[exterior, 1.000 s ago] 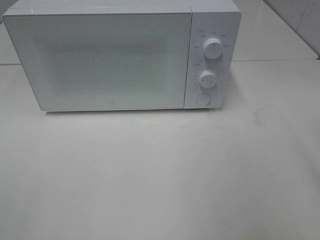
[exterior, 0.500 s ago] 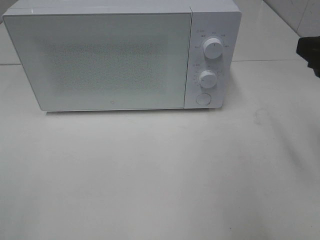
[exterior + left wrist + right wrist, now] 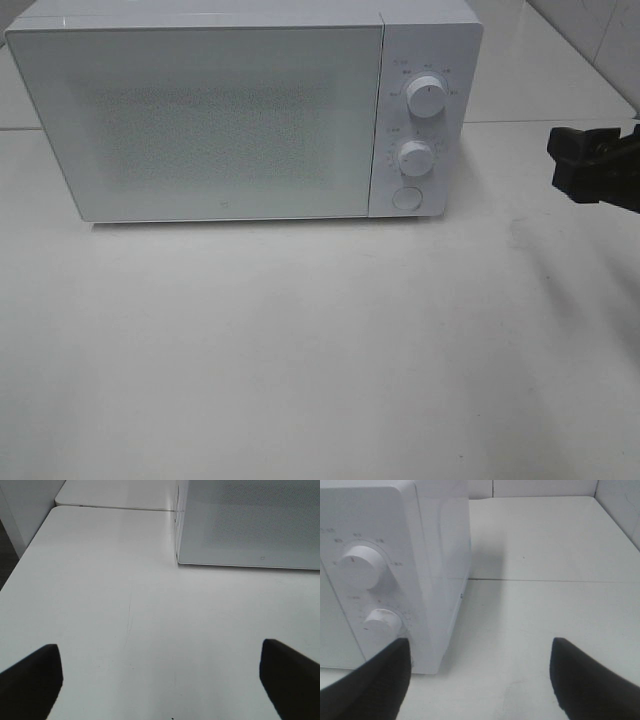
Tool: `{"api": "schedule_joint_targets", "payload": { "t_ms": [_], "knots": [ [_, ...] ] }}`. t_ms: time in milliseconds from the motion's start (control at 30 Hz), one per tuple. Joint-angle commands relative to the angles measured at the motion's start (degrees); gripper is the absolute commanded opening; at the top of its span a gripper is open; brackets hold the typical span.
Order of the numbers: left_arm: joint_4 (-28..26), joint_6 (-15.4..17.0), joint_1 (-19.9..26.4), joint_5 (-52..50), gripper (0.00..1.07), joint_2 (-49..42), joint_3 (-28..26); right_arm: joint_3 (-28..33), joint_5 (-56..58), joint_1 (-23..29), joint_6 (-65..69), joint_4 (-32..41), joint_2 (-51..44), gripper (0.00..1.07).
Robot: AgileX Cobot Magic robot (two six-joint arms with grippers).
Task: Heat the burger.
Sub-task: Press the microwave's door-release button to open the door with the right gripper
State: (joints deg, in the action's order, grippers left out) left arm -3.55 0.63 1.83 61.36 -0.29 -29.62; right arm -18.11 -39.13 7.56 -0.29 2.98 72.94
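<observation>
High view looking down on microwave (image 3: 230,120), left wrist eyeing its door corner (image 3: 186,555), right wrist, perhaps nearer, facing 2 knobs (image 3: 364,567).

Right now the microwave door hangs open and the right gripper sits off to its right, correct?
No: the microwave door is shut flush, as the exterior high view shows. The right gripper does sit off to its right.

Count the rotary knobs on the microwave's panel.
2. Upper knob near the panel top; lower knob directly beneath it. The round button below them is not a dial. None seem hidden.
</observation>
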Motion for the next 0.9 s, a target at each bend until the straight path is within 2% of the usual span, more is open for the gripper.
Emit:
{"api": "schedule_joint_targets", "payload": {
  "t_ms": [33,133,200,233,300,400,467,633,667,900],
  "knots": [
    [0.1,0.2,0.1,-0.1,1.01,-1.0,-0.1,1.4,-10.5,-0.1,-5.0,4.9,5.7,0.76],
    [0.1,0.2,0.1,-0.1,1.01,-1.0,-0.1,1.7,-12.5,0.4,-5.1,5.8,7.2,0.76],
    [0.1,0.2,0.1,-0.1,1.01,-1.0,-0.1,2.2,-17.3,3.8,-6.2,10.2,10.7,0.76],
    [0.1,0.2,0.1,-0.1,1.01,-1.0,-0.1,2.2,-17.3,3.8,-6.2,10.2,10.7,0.76],
    [0.1,0.2,0.1,-0.1,1.01,-1.0,-0.1,2.3,-22.1,10.3,-8.6,16.3,15.6,0.76],
    [0.1,0.2,0.1,-0.1,1.01,-1.0,-0.1,2.3,-23.6,12.1,-8.8,18.0,16.9,0.76],
    [0.1,0.2,0.1,-0.1,1.01,-1.0,-0.1,2.2,-28.4,17.9,-9.2,24.0,21.0,0.76],
    [0.1,0.2,0.1,-0.1,1.01,-1.0,-0.1,0.9,-28.8,23.1,-9.2,29.2,23.4,0.76],
    [0.1,0.2,0.1,-0.1,1.01,-1.0,-0.1,-0.3,-28.9,25.7,-9.7,31.6,24.4,0.76],
    [0.1,0.2,0.1,-0.1,1.01,-1.0,-0.1,-3.6,-28.8,31.7,-12.4,34.7,26.9,0.76]
  ]
}}
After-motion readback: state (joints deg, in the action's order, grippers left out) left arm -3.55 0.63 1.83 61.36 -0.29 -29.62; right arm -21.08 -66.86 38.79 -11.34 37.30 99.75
